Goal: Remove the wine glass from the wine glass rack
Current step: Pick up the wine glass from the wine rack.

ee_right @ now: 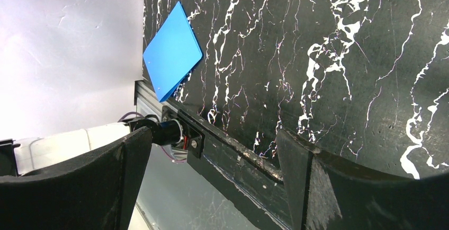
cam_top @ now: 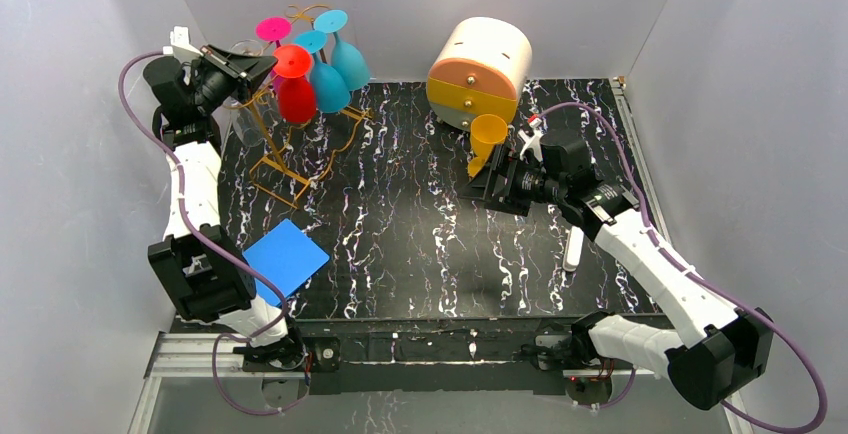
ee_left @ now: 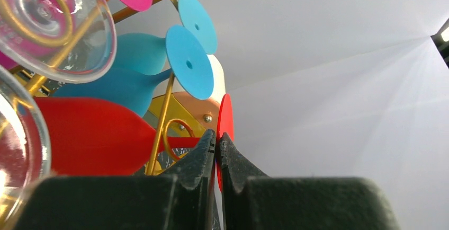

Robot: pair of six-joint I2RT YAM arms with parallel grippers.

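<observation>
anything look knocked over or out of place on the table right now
Yes. The orange wine glass stands upright on the table, beside the round drawer box, not hanging on the wine glass rack. A blue card lies askew near the front left.

White arm links [cam_top: 190, 194], black joints [cam_top: 200, 276], purple cables [cam_top: 122, 84].

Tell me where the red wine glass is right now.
Top view, far left: the red wine glass hangs on the wine glass rack beside the blue glasses, with the left tool shut on the edge of its foot.
</observation>
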